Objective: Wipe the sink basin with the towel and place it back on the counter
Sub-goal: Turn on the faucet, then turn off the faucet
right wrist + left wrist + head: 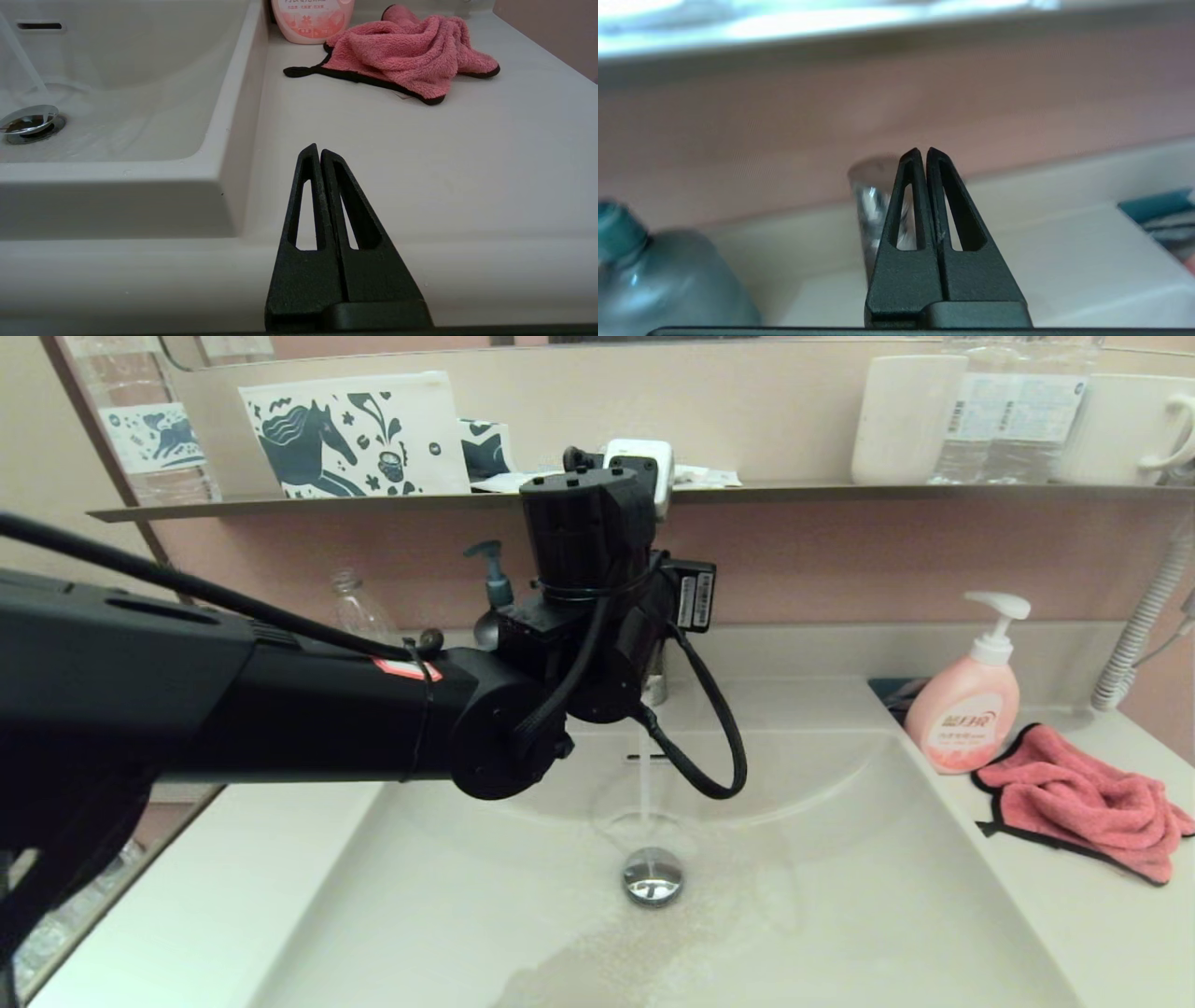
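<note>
1 towel [1083, 798] lies crumpled on the counter [1074, 933], right of the sink basin [840, 896], just beside 1 pink soap bottle [963, 714]. 2 grippers show. The left gripper [923, 151], fingers pressed together and empty, sits up by the chrome faucet [873, 210] behind the basin, well apart from the towel. The right gripper [318, 148], fingers together and empty, is low at the counter's front edge, the towel ahead of it. Water runs onto 1 drain plug [653, 875]. The left arm [280, 709] spans the basin's back.
</note>
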